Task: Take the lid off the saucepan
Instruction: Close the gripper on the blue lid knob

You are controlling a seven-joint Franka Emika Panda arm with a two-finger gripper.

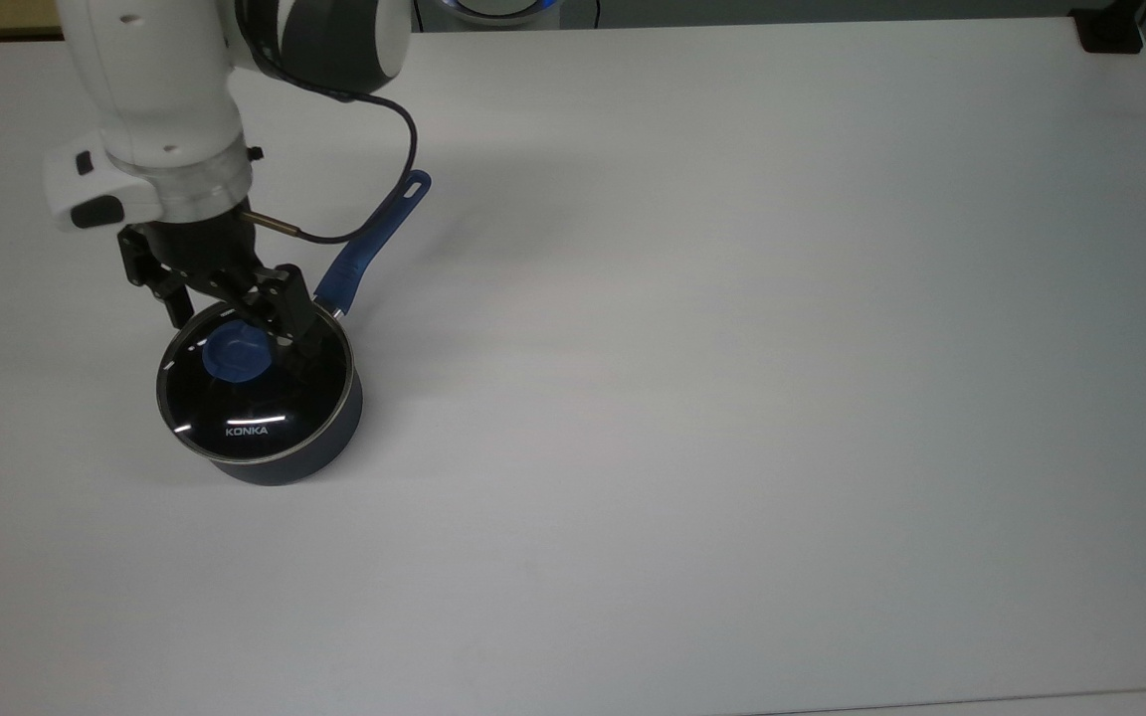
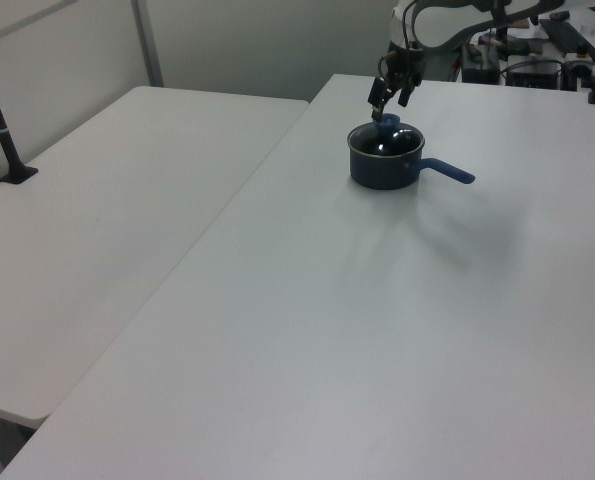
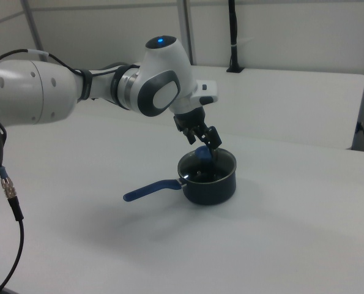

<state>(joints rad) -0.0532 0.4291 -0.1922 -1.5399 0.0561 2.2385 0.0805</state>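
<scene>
The saucepan stands at the top view's left on the white table, its long blue handle pointing up and to the right. The glass lid with white KONKA lettering lies flat on the rim. My gripper hangs open just above the blue knob, one finger on each side of it, touching nothing. In the left view the gripper hovers over the saucepan. In the right view the gripper sits right above the knob.
A black cable loops from my wrist over the saucepan's handle. A black clamp sits at the table's far right corner. In the left view a second table adjoins at the left, with a black post.
</scene>
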